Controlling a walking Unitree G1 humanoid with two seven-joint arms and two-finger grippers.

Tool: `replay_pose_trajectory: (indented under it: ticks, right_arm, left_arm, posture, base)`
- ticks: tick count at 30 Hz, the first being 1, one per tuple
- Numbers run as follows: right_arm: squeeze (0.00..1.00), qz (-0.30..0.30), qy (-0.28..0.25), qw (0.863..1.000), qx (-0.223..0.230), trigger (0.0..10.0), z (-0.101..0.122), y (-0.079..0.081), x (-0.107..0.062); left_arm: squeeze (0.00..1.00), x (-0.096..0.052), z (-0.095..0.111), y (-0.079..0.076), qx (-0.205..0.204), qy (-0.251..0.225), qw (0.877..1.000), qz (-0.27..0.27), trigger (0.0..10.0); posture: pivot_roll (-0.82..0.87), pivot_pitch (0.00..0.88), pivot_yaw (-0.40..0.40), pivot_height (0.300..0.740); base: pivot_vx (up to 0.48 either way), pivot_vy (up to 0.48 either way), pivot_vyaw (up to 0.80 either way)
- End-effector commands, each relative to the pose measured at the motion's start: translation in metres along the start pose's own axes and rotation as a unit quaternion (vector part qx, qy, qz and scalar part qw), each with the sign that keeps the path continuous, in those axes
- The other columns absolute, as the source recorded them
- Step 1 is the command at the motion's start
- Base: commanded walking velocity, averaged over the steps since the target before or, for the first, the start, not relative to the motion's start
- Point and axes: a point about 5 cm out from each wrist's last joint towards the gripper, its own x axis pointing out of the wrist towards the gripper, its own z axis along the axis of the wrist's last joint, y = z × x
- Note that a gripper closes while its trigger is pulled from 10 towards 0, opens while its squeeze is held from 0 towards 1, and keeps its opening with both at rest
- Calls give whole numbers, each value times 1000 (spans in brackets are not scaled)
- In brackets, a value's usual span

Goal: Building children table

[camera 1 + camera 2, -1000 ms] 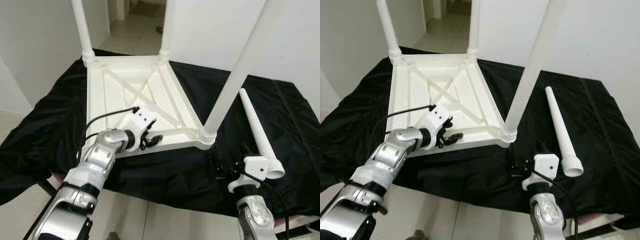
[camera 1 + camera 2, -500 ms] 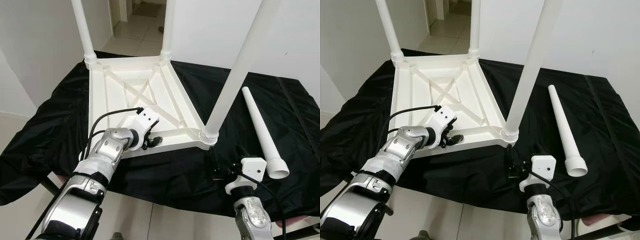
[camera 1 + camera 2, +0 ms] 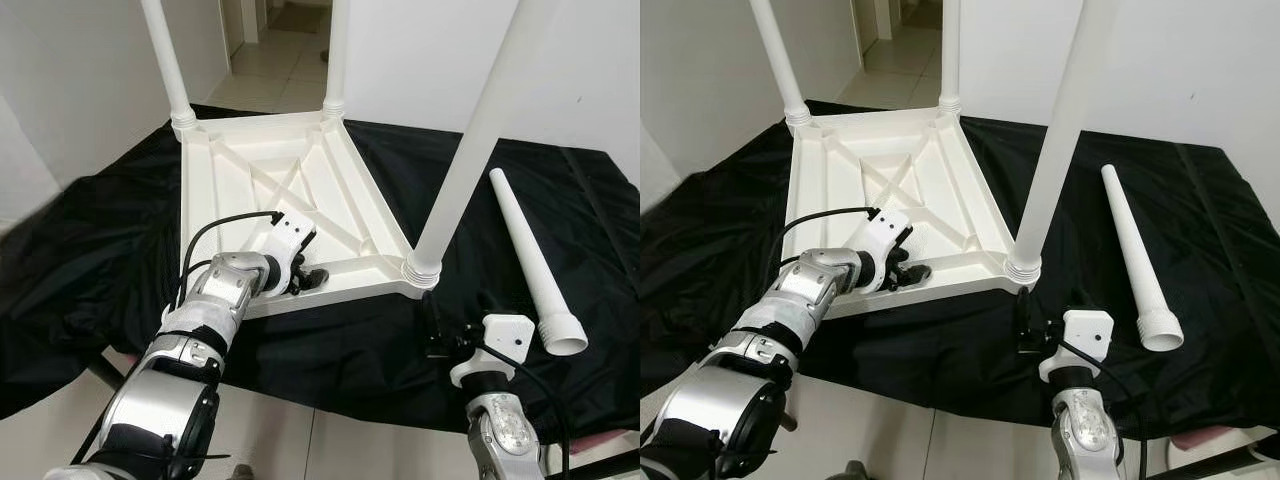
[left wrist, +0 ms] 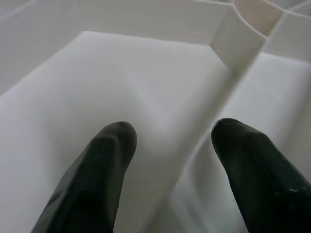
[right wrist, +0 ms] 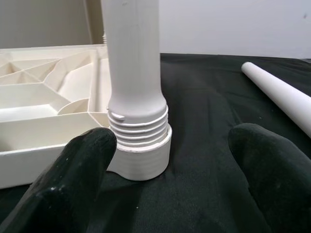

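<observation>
While three legs already stand in the upturned tabletop, the fourth leg lies loose on the black-draped bench.

Compared with a second ago, the left claw hasn't really budged: fingers apart, tips down inside the tabletop's near rim, about midway along. The right claw has barely moved either, fingers spread wide, with the threaded base of the nearest leg straight ahead between them. The loose leg sits off to its outer side, untouched, so probably some tightening comes first.
</observation>
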Motion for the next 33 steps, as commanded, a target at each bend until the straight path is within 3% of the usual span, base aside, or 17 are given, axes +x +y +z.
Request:
replay_pose_trajectory:
  ticks: [1,13,17,20,25,26,29,30,33]
  right_arm:
    - [0,-10,0,1000,-2,10000,2,-1,0]
    - [0,-22,-1,1000,-6,10000,3,-2,4]
    - [0,-27,-1,1000,-8,10000,3,-3,3]
    - [0,-29,-1,999,-12,10000,4,-5,5]
    - [0,-29,0,999,-13,10000,4,-5,5]
    - [0,-30,0,999,-13,10000,4,-5,5]
    - [0,-30,0,999,-14,10000,4,-5,5]
    - [0,-31,0,999,-15,10000,4,-6,5]
    - [0,-32,1,999,-16,10000,4,-6,6]
  left_arm:
    - [0,-9,2,29,-27,-7,960,279,10000]
    - [0,-5,8,22,-24,-15,954,298,10000]
    - [0,-3,6,17,-17,-8,953,304,10000]
    - [0,1,5,10,25,1,955,297,10000]
    - [0,2,4,8,16,3,956,294,10000]
    - [0,2,4,9,19,5,955,296,9059]
    - [0,2,4,9,18,4,955,294,9255]
    - [0,2,4,9,23,6,956,291,10000]
    - [0,1,3,9,26,12,958,285,10000]
  posture:
    - [51,21,48,740]
    - [54,35,45,740]
    - [57,41,44,740]
    - [60,47,38,740]
    - [61,52,36,740]
    - [62,52,37,740]
    - [63,52,37,740]
    - [64,52,38,740]
    - [66,53,41,740]
  base:
    - [0,0,0]
    - [0,0,0]
    - [0,0,0]
    - [0,0,0]
    - [0,0,0]
    - [0,0,0]
    - [0,0,0]
    - [0,0,0]
    - [0,0,0]
